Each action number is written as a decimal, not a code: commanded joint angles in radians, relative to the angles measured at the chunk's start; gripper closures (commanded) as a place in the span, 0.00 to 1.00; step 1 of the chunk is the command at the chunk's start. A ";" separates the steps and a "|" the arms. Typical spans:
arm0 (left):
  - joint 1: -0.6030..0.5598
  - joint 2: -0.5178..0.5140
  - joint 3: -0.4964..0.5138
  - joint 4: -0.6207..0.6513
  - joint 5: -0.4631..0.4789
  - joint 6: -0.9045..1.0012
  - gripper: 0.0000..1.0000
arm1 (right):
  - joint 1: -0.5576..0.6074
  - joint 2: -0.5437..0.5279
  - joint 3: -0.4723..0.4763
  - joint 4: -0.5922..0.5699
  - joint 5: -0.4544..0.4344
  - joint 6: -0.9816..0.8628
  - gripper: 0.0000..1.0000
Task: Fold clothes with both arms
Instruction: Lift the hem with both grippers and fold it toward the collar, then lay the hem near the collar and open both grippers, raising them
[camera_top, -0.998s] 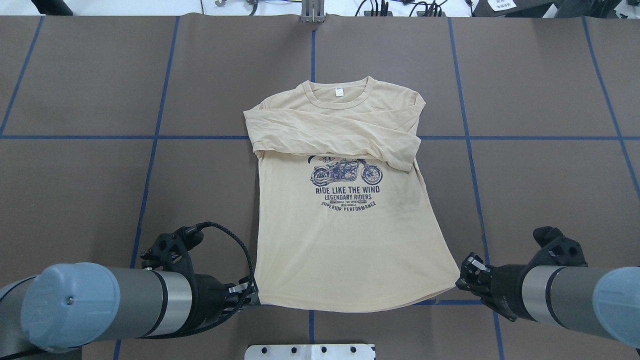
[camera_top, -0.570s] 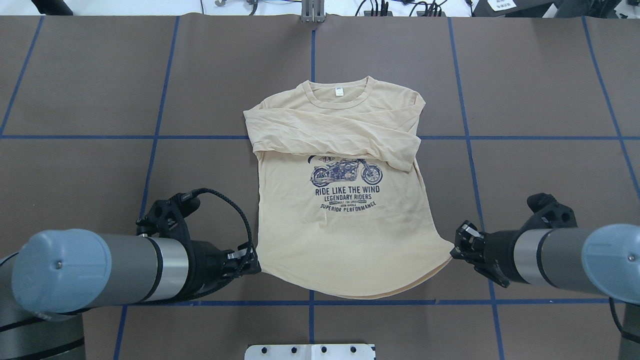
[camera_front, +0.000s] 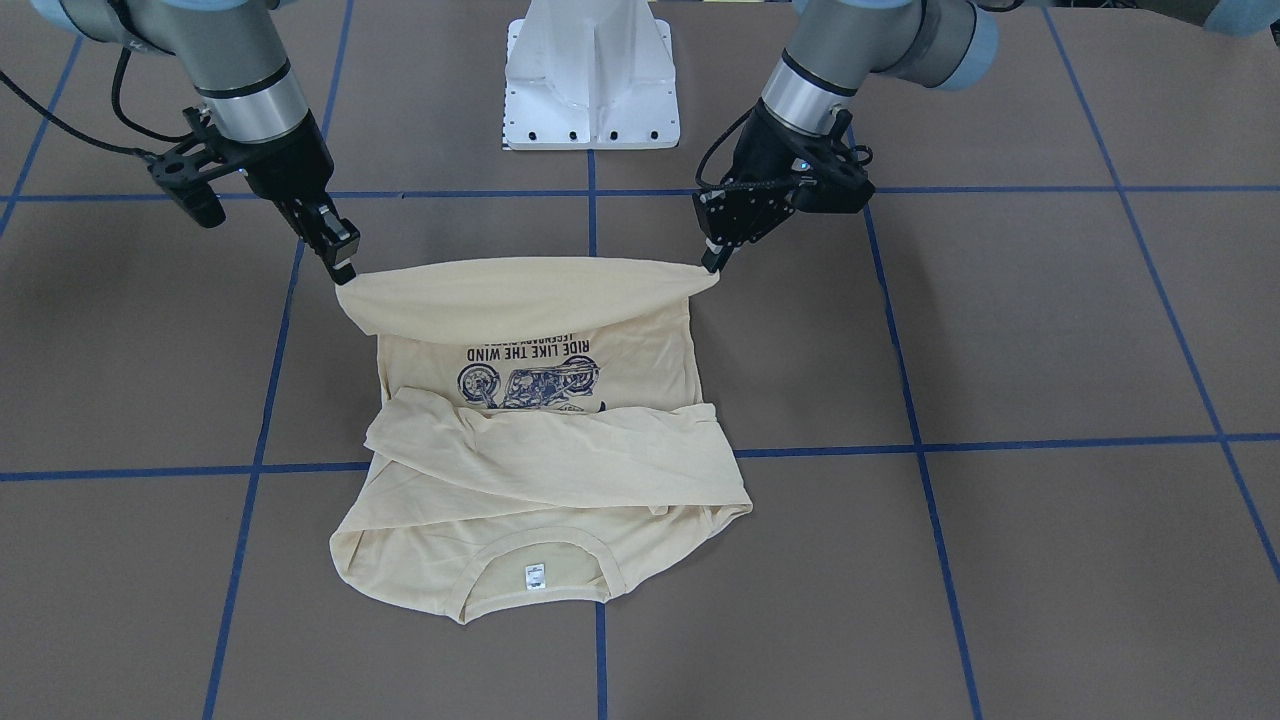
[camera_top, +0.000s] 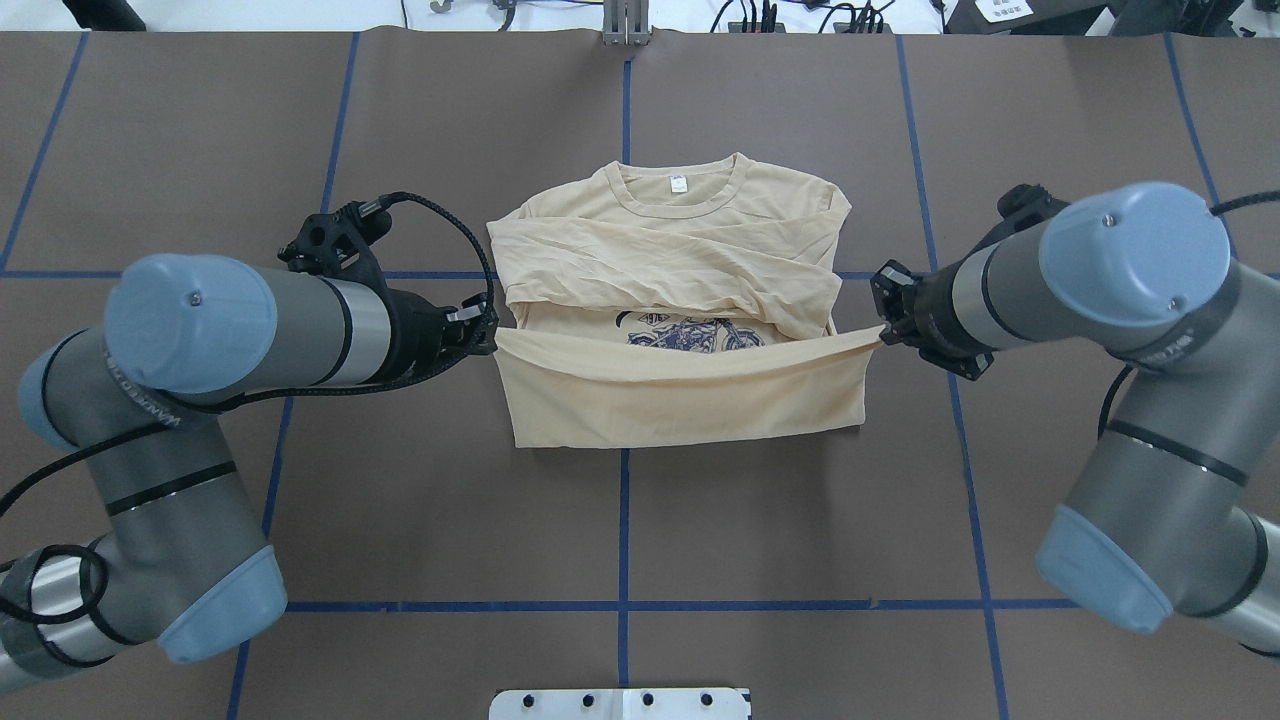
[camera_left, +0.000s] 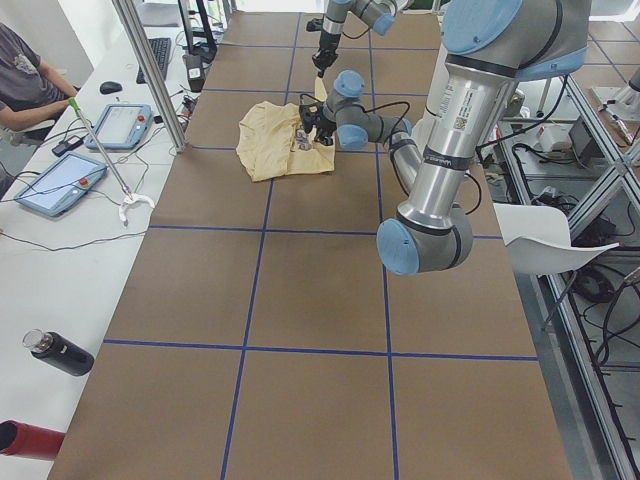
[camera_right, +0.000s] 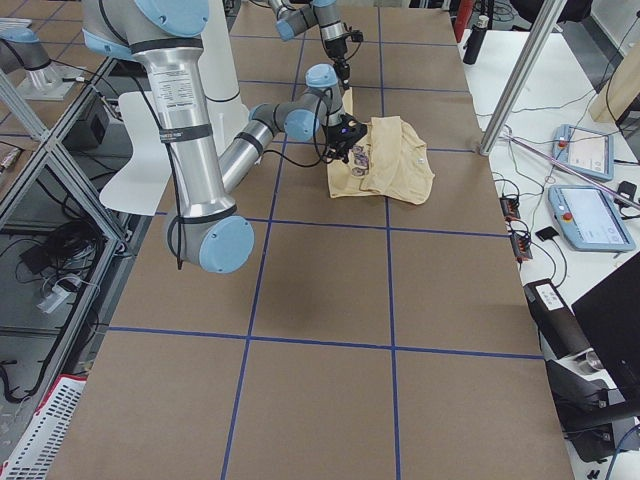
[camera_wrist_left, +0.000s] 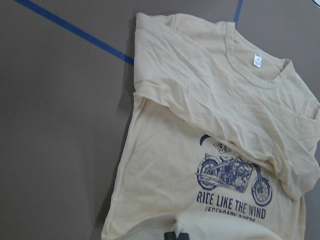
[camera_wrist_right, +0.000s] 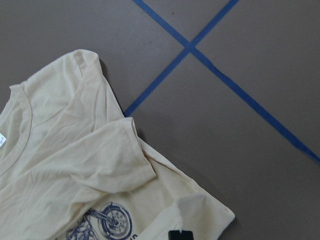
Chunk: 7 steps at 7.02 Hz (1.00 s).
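Observation:
The cream-yellow T-shirt (camera_top: 680, 400) lies print-up on the brown table, collar (camera_top: 680, 185) at the far side and sleeves crossed over the chest. Its hem is raised off the table and stretched taut between both arms above the motorcycle print (camera_top: 690, 335). My left gripper (camera_top: 490, 335) is shut on the hem's left corner, and it appears at the right of the front-facing view (camera_front: 712, 262). My right gripper (camera_top: 880, 332) is shut on the hem's right corner (camera_front: 340, 270). Both wrist views look down on the shirt (camera_wrist_left: 215, 125) (camera_wrist_right: 65, 170), with lifted hem fabric at their lower edges.
The white pedestal base (camera_front: 592, 75) stands at the robot's side of the table. Blue tape lines (camera_top: 622, 520) grid the brown surface. Beside the table a person (camera_left: 20, 80) sits at a desk with tablets (camera_left: 60, 185). Bottles (camera_left: 60, 352) lie near a metal post (camera_left: 150, 70).
Both grippers carried the hem from the table's near edge toward the collar. The shirt's lower half now doubles over itself and covers most of the printed text.

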 joint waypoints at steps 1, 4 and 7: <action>-0.045 -0.034 0.126 -0.096 -0.001 0.006 1.00 | 0.110 0.141 -0.186 -0.009 0.029 -0.112 1.00; -0.120 -0.141 0.292 -0.144 0.001 0.053 1.00 | 0.170 0.379 -0.525 0.005 0.037 -0.223 1.00; -0.149 -0.219 0.573 -0.375 0.013 0.073 1.00 | 0.170 0.447 -0.809 0.162 0.024 -0.297 1.00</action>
